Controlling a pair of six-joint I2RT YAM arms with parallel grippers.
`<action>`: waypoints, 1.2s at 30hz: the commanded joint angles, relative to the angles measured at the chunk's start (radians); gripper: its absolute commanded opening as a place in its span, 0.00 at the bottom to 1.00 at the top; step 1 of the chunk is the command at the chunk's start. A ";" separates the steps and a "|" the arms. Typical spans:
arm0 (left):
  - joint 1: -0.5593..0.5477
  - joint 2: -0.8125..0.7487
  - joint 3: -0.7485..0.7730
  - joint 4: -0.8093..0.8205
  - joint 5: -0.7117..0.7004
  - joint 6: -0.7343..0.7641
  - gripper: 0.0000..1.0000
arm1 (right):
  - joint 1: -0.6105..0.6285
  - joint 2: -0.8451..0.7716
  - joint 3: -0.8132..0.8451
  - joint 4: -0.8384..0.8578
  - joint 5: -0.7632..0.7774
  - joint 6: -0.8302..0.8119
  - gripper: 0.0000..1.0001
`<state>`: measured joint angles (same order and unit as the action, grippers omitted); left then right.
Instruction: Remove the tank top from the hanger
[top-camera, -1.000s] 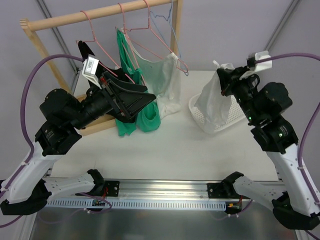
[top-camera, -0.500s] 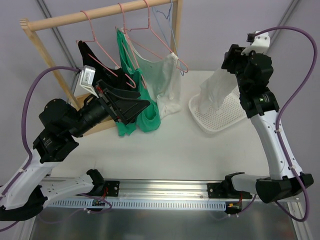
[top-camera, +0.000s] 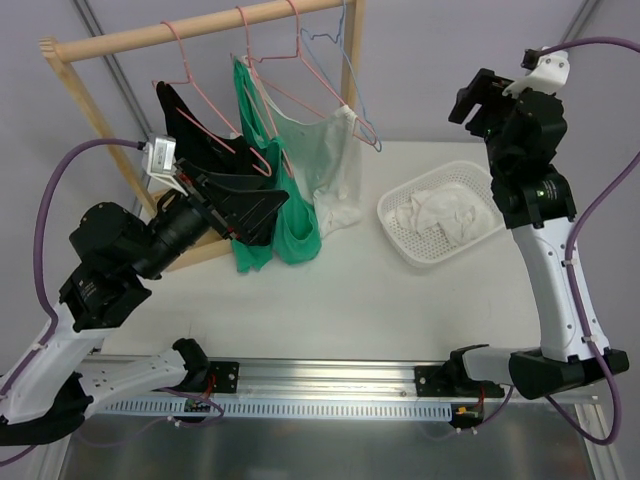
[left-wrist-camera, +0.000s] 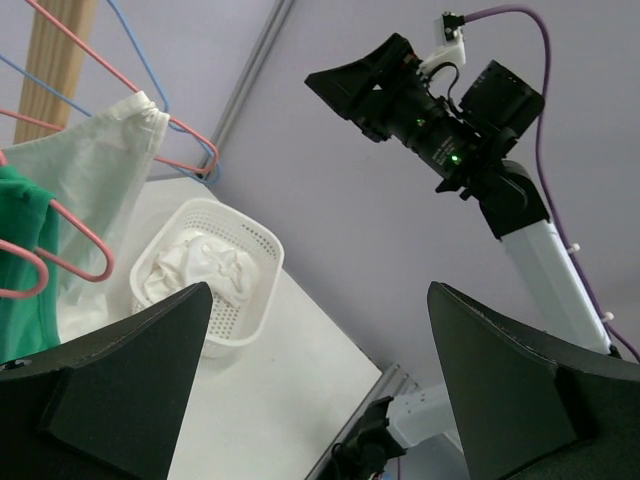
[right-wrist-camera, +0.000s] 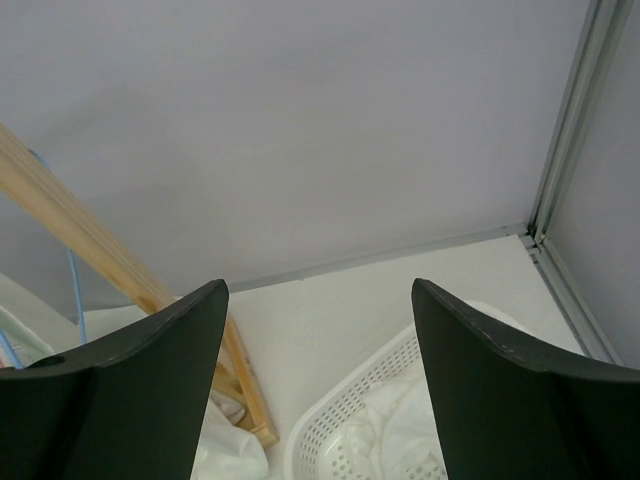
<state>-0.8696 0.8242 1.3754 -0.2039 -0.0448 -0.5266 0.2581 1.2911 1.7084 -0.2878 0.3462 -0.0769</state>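
While white tank top (top-camera: 435, 212) lies crumpled in right basket (top-camera: 400, 240) | right end effector (top-camera: 470, 103) spread, empty, above it | left end effector (top-camera: 272, 212) spread beside hung green top (top-camera: 292, 228) | other garments left on hangers.

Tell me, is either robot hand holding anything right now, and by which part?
Nothing is held. The left hand is open by the hanging clothes; the right hand is open, raised near the basket, where a white garment lies.
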 joint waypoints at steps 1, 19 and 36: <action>0.001 0.024 0.019 0.015 -0.055 0.054 0.92 | -0.003 0.004 0.022 -0.079 -0.060 0.074 0.79; 0.014 0.473 0.434 0.012 -0.524 0.304 0.92 | 0.004 0.007 0.001 0.025 -0.617 0.074 0.74; 0.037 0.400 0.360 0.011 -0.578 0.209 0.89 | 0.010 -0.087 -0.024 0.061 -0.790 0.138 0.75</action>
<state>-0.8360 1.3830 1.8023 -0.2295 -0.5755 -0.2863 0.2661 1.2434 1.6901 -0.2768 -0.4061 0.0456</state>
